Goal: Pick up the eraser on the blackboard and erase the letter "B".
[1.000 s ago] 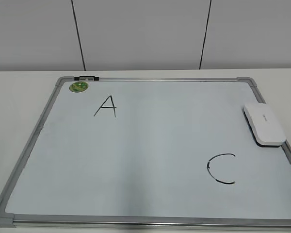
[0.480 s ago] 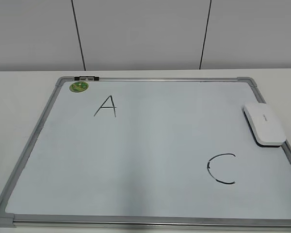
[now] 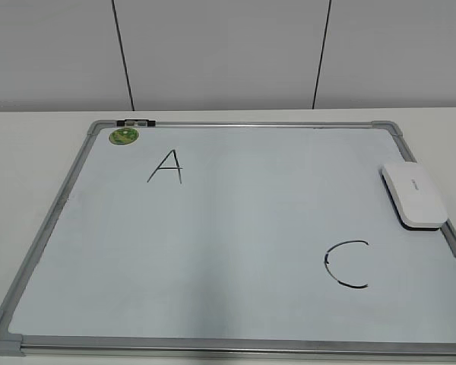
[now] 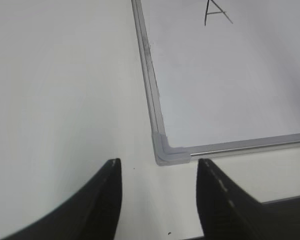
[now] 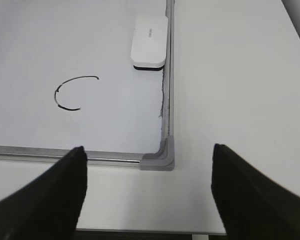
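Note:
The white eraser point(image 3: 413, 194) lies flat on the blackboard point(image 3: 47, 220) against its right frame; it also shows in the right wrist view point(image 5: 149, 40). A black "A" point(image 3: 166, 165) and a black "C" point(image 3: 345, 264) are on the board. No letter "B" shows in any view. My left gripper point(image 4: 159, 170) is open and empty over the table, near the board's front left corner point(image 4: 163, 151). My right gripper point(image 5: 147, 160) is open and empty near the board's front right corner point(image 5: 160, 157). Neither arm shows in the exterior view.
A round green magnet point(image 3: 123, 136) sits at the board's back left corner. The board lies on a white table point(image 3: 23, 160) before a grey panelled wall. The table's front edge runs close under both grippers point(image 5: 140, 232).

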